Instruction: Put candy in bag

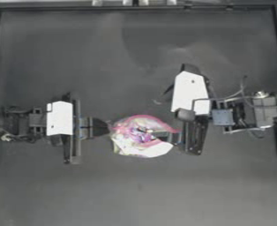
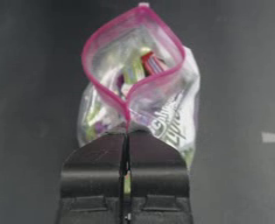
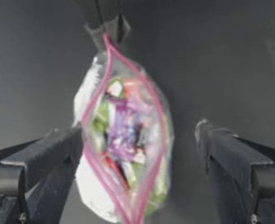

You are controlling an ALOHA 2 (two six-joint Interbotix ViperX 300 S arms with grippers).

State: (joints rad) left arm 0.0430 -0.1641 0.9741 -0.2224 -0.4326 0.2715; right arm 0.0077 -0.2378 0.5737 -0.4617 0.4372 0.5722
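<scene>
Dark, matte tabletop [image 1: 135, 57] lies under both my arms, with a raised frame running along its far edge. My left gripper [image 2: 127, 131] has its jaws pressed together on the pink strip at one end of the bag's mouth, pinching the plastic between the black pads. From that pinch the bag [image 2: 142, 83] stands up with its mouth gaping in a leaf shape, pink rim curving out on both sides and meeting again at a point at the far end. Through the clear plastic I see pastel wrapped sweets, green, purple and a red-striped one, plus printed lettering on the side wall.

My right gripper [image 3: 137, 144] is spread wide at the opposite end of the bag, one dark finger on each side of the pouch, neither visibly clamping it. Between those fingers the bag's rim runs away from me to where the left jaws hold it.

From above, the bag [image 1: 142, 136] sits between the two grippers near the table's middle, the left gripper [image 1: 105, 128] touching its left edge and the right gripper [image 1: 175, 137] at its right edge. A separate loose candy I cannot make out.
</scene>
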